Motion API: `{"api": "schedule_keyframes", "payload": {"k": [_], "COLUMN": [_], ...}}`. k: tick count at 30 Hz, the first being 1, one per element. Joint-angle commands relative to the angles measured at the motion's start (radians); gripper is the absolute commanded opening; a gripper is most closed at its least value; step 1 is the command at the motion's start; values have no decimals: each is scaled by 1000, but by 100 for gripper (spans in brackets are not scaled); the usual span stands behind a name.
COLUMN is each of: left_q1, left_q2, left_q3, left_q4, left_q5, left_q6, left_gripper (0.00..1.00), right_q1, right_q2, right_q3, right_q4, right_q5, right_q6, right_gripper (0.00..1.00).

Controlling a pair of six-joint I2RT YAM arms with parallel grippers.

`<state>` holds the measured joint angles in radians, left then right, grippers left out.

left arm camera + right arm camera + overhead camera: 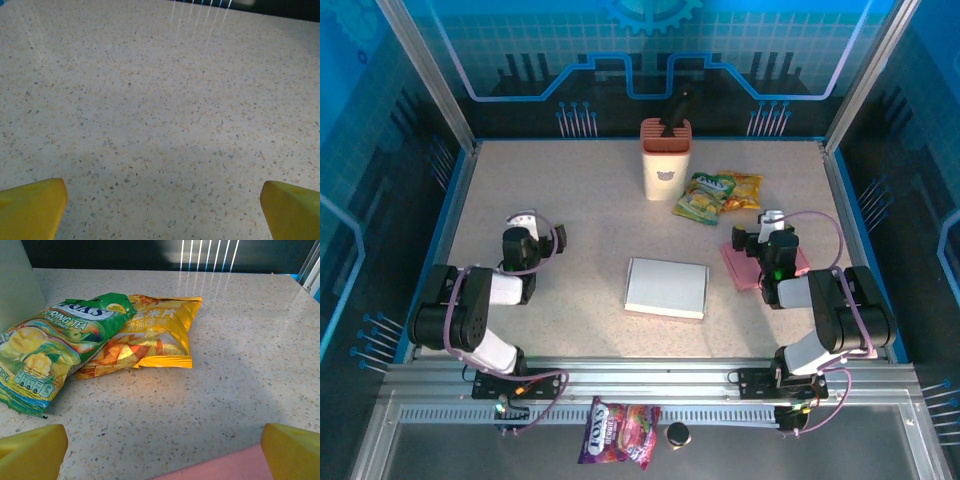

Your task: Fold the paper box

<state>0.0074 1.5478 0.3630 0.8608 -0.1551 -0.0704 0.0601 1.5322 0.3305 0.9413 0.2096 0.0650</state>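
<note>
Left gripper (532, 225) and right gripper (772, 222) gape empty; paper box (666, 288) lies flat. Best slide in low at opposite edges.

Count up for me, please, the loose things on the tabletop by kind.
Snack bags: 2, the green bag and the yellow bag
Paper box: 1
Pink sheet: 1
Holder: 1
Total: 5
</note>
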Motion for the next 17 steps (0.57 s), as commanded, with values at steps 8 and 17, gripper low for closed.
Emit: {"api": "schedule_keyframes", "payload": {"k": [8,17], "left_q1": [5,5], "left_q2": [3,3], "left_q3": [-5,-5], "left_q4": [101,101], "left_q5": [22,21], "left_q6": [22,23], "left_gripper": [99,99], "right_q1": [31,49], "right_q2": [11,14], "right_q3": [39,34], "right_q4": [8,26], "right_q5": [58,54], "right_q6": [-38,-65], "right_gripper": [100,100]}}
